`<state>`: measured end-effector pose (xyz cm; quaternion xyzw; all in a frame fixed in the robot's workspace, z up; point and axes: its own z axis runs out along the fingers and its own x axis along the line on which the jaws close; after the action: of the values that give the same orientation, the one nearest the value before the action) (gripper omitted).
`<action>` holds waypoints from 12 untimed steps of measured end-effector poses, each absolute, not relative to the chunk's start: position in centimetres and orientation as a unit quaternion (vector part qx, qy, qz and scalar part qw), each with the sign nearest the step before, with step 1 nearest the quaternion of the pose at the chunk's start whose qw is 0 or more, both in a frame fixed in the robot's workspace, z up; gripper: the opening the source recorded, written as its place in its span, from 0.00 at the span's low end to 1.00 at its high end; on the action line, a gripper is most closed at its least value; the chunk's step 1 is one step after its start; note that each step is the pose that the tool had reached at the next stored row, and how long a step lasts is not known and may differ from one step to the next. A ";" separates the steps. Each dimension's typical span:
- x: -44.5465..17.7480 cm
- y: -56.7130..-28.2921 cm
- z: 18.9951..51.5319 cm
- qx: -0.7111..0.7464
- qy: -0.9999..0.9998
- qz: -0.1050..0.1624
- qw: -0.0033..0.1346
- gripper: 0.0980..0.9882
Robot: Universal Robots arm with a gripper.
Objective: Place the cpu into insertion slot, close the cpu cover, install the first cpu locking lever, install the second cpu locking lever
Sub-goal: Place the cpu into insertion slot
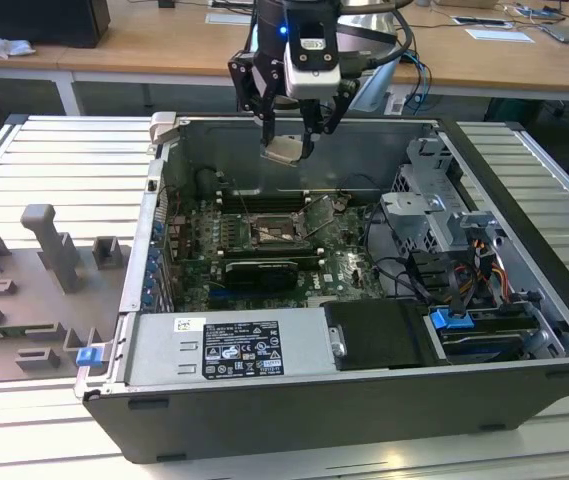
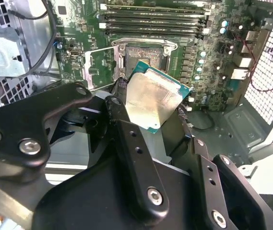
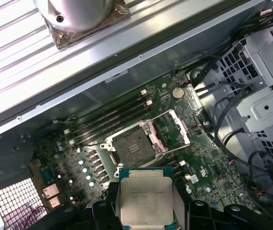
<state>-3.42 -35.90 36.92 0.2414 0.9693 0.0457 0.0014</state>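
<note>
as jaws clamp the cpu (image 3: 146, 203) — print shows faintly.

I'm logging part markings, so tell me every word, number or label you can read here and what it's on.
White label on the grey metal cover: rows of print, too small to read.
cpu face, held in the gripper: faint print lines, too blurred to read.
Nothing else legible.

The black pincer (image 1: 287, 138) has jointed links (image 2: 134, 163) studded with silver screws (image 2: 154, 195).
</note>
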 end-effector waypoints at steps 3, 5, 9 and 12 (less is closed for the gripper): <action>-3.4 -35.9 36.9 0.257 0.965 0.046 0.002 0.49; -3.4 -35.9 36.9 0.262 0.964 0.046 0.002 0.49; -3.4 -35.9 36.8 0.274 0.961 0.046 0.003 0.49; -3.4 -35.9 36.8 0.284 0.958 0.046 0.003 0.49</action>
<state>-3.44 -35.90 36.79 0.2835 0.9579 0.0456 0.0034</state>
